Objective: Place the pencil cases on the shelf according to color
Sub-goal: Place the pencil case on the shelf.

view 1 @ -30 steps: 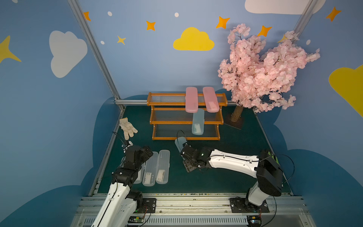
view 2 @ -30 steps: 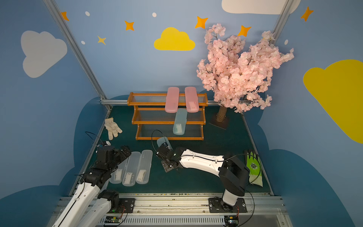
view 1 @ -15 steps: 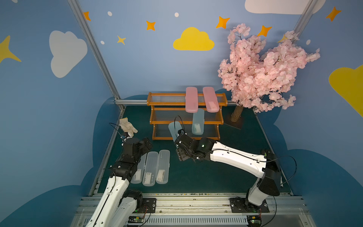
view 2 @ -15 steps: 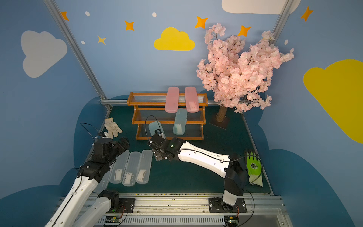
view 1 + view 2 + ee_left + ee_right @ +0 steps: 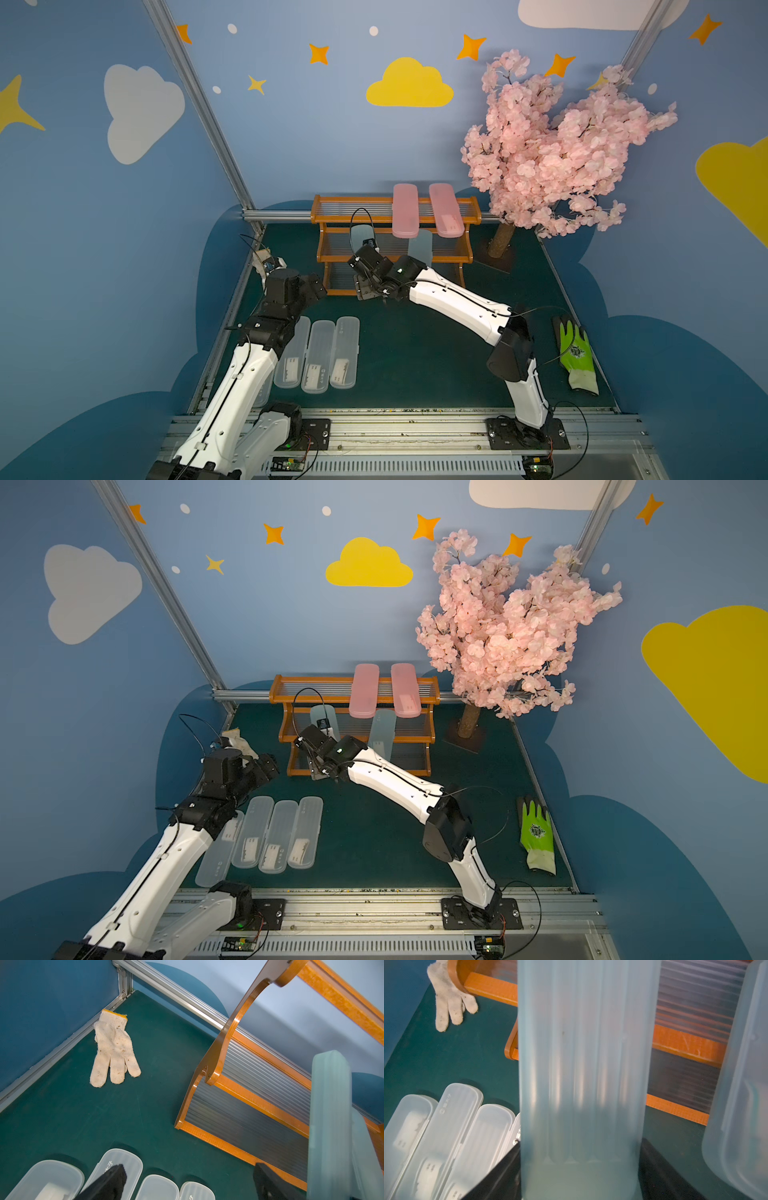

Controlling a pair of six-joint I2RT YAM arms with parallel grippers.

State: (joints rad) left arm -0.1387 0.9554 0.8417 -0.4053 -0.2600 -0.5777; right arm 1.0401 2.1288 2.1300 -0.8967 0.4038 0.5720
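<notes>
Your right gripper (image 5: pixel 367 248), pinching the pale blue case (image 5: pixel 359 232), has lifted it to the left end of the shelf's (image 5: pixel 328 208) middle tier, near the other blue case (image 5: pixel 419 249). Setting it down looks next. Left gripper (image 5: pixel 188 1176) is spread, empty.

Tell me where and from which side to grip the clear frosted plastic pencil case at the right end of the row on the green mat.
Probably from above, jaws across the narrow width near the middle of the clear frosted pencil case. It lies flat; its right long edge is free, but the neighbouring clear case lies close on the left.
</notes>
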